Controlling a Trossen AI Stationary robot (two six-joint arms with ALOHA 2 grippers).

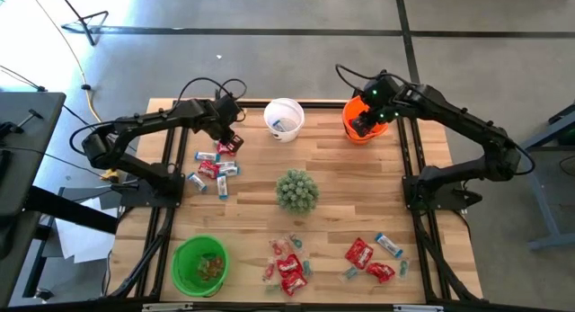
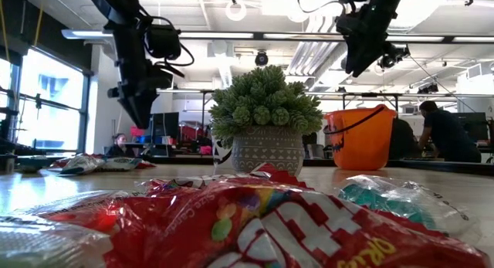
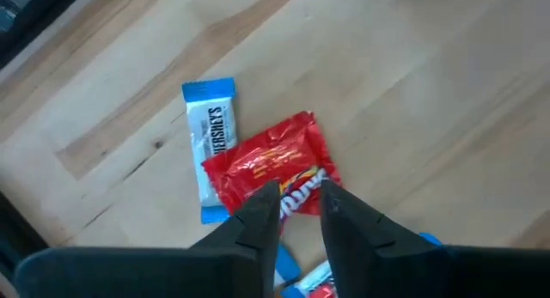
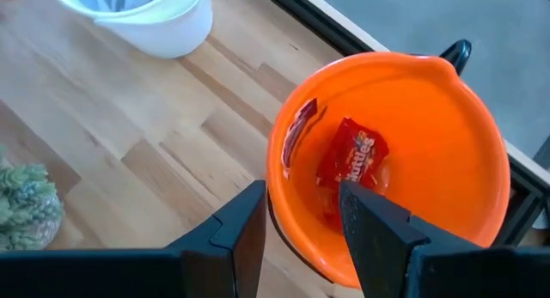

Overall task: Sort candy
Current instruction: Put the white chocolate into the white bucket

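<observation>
**Left tool lining up on a red packet**

Your target is the red packet (image 3: 273, 171), lying on the table (image 1: 359, 204) against a blue-and-white bar (image 3: 210, 130) in the left-hand cluster. The left tool (image 3: 299, 214) hangs just over it, fingers parted and gripping nothing — you're at the pick. Next, lower squarely and close on the red packet alone. The right tool (image 4: 301, 214) hovers released above the orange bucket (image 4: 464, 143); only its wrist view shows the red packets already inside — the low view shows just the bucket's wall.

White bucket (image 1: 284, 119) near the left gripper (image 1: 230, 143); orange bucket (image 4: 464, 161) beneath the right gripper (image 4: 301, 199); spiky potted plant (image 1: 296, 191) between both grippers; green bucket (image 1: 178, 256) well apart from either.
</observation>
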